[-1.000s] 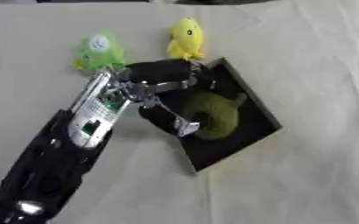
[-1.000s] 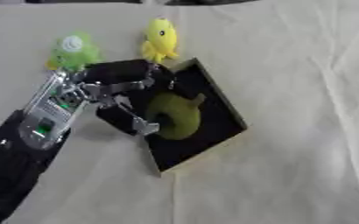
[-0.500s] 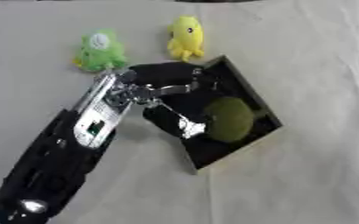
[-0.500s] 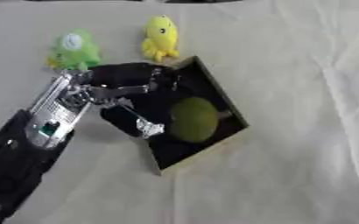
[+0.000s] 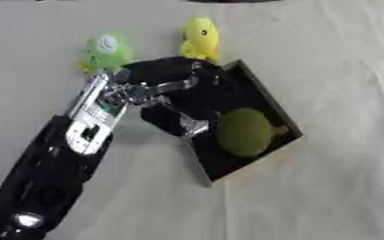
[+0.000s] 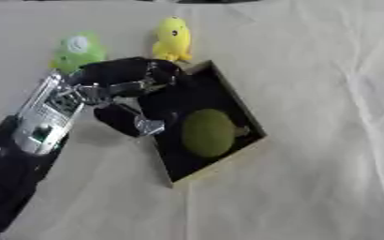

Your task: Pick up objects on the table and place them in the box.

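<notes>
A black shallow box (image 5: 254,95) lies askew on the pale cloth. An olive-green rounded soft toy (image 5: 244,132) rests inside it, toward its lower right. My left hand (image 5: 167,82) hovers over the box's left edge, open, its fingers spread and apart from the olive toy. A yellow duck-like toy (image 5: 198,37) stands just beyond the box's top corner. A green plush toy (image 5: 105,50) lies left of it, close above my left wrist. My right hand shows in neither view.
My black left forearm (image 5: 56,173) crosses the lower left of the table. The cloth (image 6: 343,140) to the right of the box is wrinkled, with nothing on it.
One second ago my left hand's fingers were around the olive toy over the box. The toy now lies in the box, and the hand has opened and drawn back to the left.
</notes>
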`<state>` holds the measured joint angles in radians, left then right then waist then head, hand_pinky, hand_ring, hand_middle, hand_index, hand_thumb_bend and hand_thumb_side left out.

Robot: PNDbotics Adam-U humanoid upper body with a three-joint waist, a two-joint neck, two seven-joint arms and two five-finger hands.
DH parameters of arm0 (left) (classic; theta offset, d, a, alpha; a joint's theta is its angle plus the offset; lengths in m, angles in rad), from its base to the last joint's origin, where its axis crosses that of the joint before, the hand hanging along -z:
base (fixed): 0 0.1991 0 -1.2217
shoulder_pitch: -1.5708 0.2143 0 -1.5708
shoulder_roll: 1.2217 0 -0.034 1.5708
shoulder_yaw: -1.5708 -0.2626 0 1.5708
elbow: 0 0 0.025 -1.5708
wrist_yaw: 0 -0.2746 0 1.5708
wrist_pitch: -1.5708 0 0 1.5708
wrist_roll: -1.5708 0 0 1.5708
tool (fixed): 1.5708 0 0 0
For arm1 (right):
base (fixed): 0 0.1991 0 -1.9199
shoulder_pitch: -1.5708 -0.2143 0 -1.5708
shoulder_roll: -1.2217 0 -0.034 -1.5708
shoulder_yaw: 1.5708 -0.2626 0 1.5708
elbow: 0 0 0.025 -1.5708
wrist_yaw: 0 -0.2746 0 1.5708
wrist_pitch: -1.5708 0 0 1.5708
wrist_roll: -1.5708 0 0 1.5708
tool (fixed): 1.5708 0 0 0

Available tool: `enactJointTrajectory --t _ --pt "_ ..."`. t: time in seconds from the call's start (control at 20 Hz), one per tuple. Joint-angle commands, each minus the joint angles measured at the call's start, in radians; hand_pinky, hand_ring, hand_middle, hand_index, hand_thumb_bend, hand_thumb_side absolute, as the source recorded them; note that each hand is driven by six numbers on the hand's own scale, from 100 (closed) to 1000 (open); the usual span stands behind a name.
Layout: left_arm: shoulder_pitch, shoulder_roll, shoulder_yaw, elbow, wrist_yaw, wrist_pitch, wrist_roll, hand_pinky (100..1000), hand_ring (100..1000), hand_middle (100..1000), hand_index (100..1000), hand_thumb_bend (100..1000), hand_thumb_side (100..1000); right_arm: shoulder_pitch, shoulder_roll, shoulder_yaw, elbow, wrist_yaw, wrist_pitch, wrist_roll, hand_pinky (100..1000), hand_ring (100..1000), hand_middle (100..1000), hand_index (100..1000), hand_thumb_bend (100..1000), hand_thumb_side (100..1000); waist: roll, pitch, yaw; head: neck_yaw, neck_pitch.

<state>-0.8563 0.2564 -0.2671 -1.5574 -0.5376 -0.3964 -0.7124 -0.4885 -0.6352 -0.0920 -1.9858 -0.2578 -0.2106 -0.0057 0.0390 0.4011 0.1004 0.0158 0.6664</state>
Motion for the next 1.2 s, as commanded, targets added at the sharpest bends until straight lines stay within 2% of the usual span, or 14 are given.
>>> enactJointTrajectory --t 0.05,0.1,0.25,0.4,0.55,0.75,0.9,1.05,1.15,1.2 --pt "-0.012 0.059 0.068 -0.081 0.047 -0.15 -0.172 962 865 798 909 100 268 -0.005 -0.026 -0.013 -0.014 0.002 -0.001 -0.007 899 867 635 779 100 521 -0.006 -0.027 0.003 -0.003 -0.011" --pt "-0.014 0.078 0.091 -0.103 0.056 -0.135 -0.159 961 865 799 909 100 268 -0.005 -0.027 -0.014 -0.014 0.002 -0.002 -0.008 899 867 635 779 100 521 -0.007 -0.027 0.004 -0.005 -0.012" --pt "-0.02 0.138 0.152 -0.145 0.055 -0.092 -0.117 965 883 826 918 100 181 -0.003 -0.033 -0.014 -0.014 0.004 -0.005 -0.01 899 867 636 779 100 520 -0.004 -0.028 0.008 -0.013 -0.015" --pt "-0.014 0.235 0.174 -0.127 0.018 -0.063 -0.048 971 899 850 933 100 166 -0.002 -0.036 -0.013 -0.014 0.006 -0.006 -0.01 899 867 635 779 100 520 -0.003 -0.026 0.008 -0.018 -0.018" --pt "-0.008 0.318 0.178 -0.037 -0.043 -0.061 0.066 973 906 855 936 100 161 -0.003 -0.037 -0.011 -0.014 0.006 -0.006 -0.007 899 867 635 779 100 519 -0.003 -0.025 0.005 -0.017 -0.016" --pt "-0.028 0.355 0.198 0.148 -0.133 -0.067 0.205 980 915 861 950 100 158 -0.002 -0.038 -0.01 -0.014 0.006 -0.006 -0.006 899 867 635 779 100 519 -0.003 -0.026 0.004 -0.017 -0.01" --pt "-0.055 0.354 0.202 0.268 -0.196 -0.081 0.264 987 922 860 950 110 297 -0.001 -0.037 -0.009 -0.014 0.006 -0.004 -0.004 899 867 634 779 100 520 -0.004 -0.026 0.001 -0.018 -0.004" --pt "-0.088 0.336 0.208 0.365 -0.258 -0.097 0.282 992 925 858 946 100 430 0.0 -0.035 -0.009 -0.014 0.005 -0.003 -0.003 899 867 634 779 100 521 -0.004 -0.027 -0.001 -0.015 0.002" --pt "-0.113 0.324 0.21 0.421 -0.294 -0.111 0.28 993 927 860 946 102 444 0.001 -0.035 -0.009 -0.014 0.004 -0.001 -0.003 899 867 634 779 100 521 -0.004 -0.028 -0.003 -0.013 0.006" --pt "-0.127 0.319 0.21 0.45 -0.313 -0.119 0.276 995 932 861 946 115 503 0.001 -0.034 -0.009 -0.014 0.004 -0.001 -0.003 899 867 634 778 100 522 -0.003 -0.029 -0.004 -0.011 0.008"
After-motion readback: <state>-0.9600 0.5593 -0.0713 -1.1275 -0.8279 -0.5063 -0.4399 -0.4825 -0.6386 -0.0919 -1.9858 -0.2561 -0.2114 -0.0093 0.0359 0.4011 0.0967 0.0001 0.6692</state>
